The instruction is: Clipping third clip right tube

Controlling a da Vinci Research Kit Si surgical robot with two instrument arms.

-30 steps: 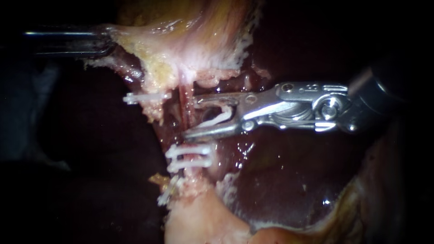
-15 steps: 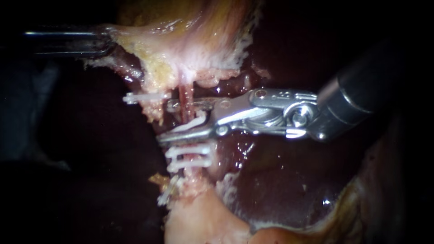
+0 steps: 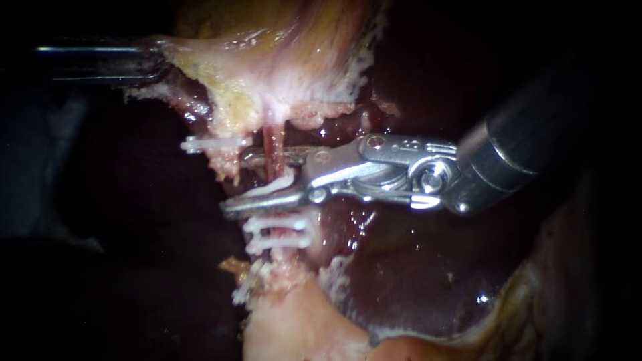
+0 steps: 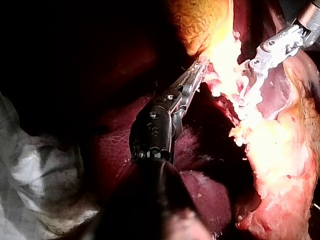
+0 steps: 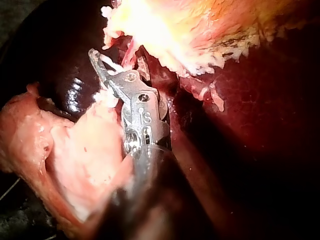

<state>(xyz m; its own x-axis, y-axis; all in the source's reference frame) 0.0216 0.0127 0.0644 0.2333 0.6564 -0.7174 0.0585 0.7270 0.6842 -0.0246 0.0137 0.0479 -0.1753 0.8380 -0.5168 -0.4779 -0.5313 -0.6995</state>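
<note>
My right instrument reaches in from the right and carries a white clip in its jaws. The jaws stand apart on either side of a thin red tube. This tube runs down from the pale gallbladder tissue. Just below the jaws, two white clips sit on the same tube. My left instrument enters at the upper left, its jaws shut on the gallbladder's edge. The left wrist view shows those jaws closed on pale tissue. In the right wrist view my right instrument spans the tube.
Another white clip lies on the pale strand left of the tube, and one more sits lower down. Dark red liver fills the lower right. Pale fatty tissue lies at the bottom.
My right instrument has slid leftwards, so its jaws and the clip now straddle the tube. The gap between the jaws has stayed about the same. My left instrument has held still.
</note>
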